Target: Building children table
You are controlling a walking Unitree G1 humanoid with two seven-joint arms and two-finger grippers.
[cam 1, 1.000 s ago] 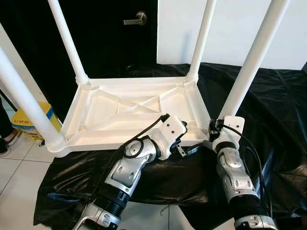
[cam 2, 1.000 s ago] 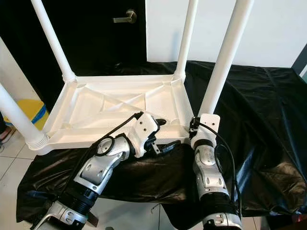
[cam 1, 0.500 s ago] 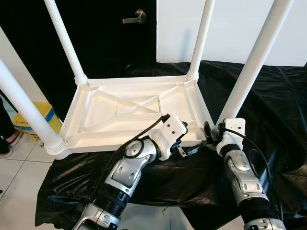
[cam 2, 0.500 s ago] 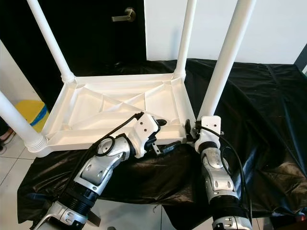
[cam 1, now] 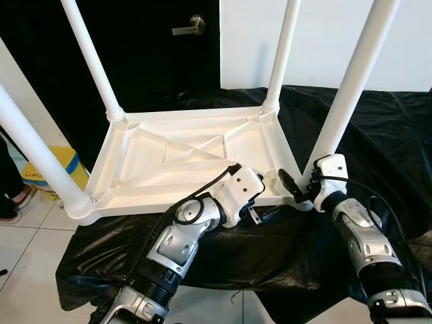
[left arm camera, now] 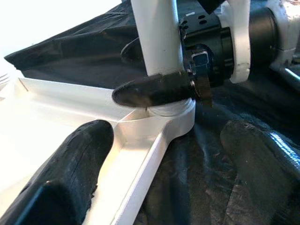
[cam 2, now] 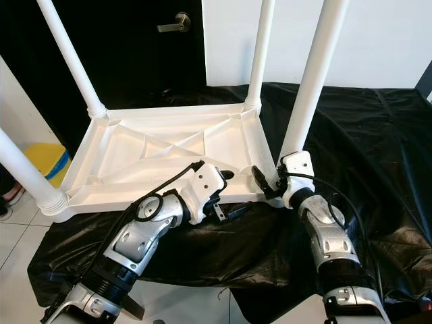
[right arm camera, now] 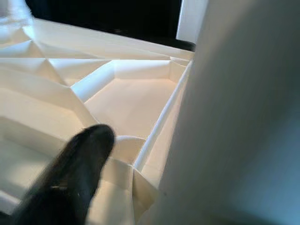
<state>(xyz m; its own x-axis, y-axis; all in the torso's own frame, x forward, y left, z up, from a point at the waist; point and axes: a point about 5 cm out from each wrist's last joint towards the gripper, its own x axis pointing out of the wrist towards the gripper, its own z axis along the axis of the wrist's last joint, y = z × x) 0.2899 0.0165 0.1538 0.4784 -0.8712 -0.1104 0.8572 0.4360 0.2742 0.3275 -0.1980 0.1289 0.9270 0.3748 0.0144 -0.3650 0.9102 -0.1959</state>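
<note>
The white children's table (cam 1: 182, 152) lies upside down on a black cloth (cam 1: 398, 148), its four legs pointing up. My right gripper (cam 1: 302, 183) is at the foot of the near right leg (cam 1: 341, 108). It stands open, with one black finger (cam 1: 289, 183) on the leg's inner side and the other hidden behind it. In the right wrist view that leg (right arm camera: 243, 117) sits apart from the visible finger (right arm camera: 70, 178). My left gripper (cam 1: 260, 214) is open and low at the table's near edge. Its fingers (left arm camera: 70, 178) straddle the rim (left arm camera: 140, 154) beside the same corner.
A dark door with a lever handle (cam 1: 187, 27) stands behind the table, next to a white wall. A yellow box (cam 1: 47, 177) sits on the tiled floor at the left. A person's shoe (cam 1: 9, 202) shows at the left edge. The cloth hangs over the near edge.
My right arm has swung out to the right and its gripper has turned inward at the foot of the near right leg. The left arm has stayed put.
</note>
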